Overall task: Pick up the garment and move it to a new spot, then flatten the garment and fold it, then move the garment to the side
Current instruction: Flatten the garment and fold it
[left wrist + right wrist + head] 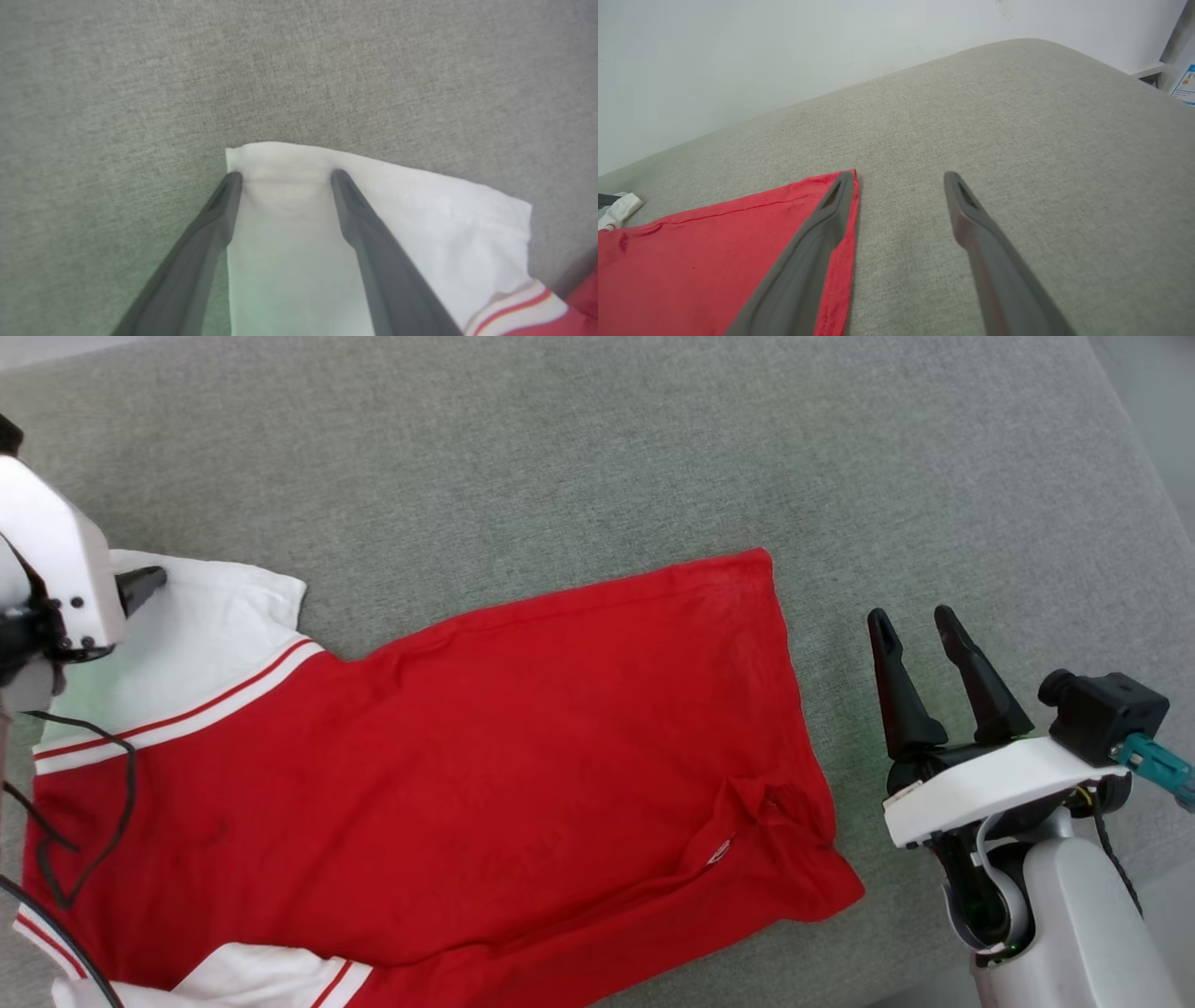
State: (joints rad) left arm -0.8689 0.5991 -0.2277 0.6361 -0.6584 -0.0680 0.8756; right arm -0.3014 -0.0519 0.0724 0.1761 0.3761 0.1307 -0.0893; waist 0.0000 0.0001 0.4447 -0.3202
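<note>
**Garment spread on the cushion, both grippers open**

We see the garment (485, 737) lying spread on the grey cushion (560, 448). Its red body fills the centre and lower left of the head view, and its hem runs down the right side. The cloth is mostly smooth, with a small rumple near the lower right corner by the hem. One white sleeve (205, 635) with red-and-white striped trim lies at the upper left, and a second shows at the bottom left edge.

The left gripper (286, 176) is at the far left of the head view. In its wrist view the jaws stand wide, with the sleeve's outer corner between the fingers and both tips at the sleeve's hem. They touch the cloth. A black cable (93, 803) hangs from that arm across the red fabric.

The right gripper (911, 616) is at the lower right, over bare cushion just beside the hem. Its jaws are spread and it holds nothing. A pale wall (738, 56) shows behind the cushion in the right wrist view.
</note>
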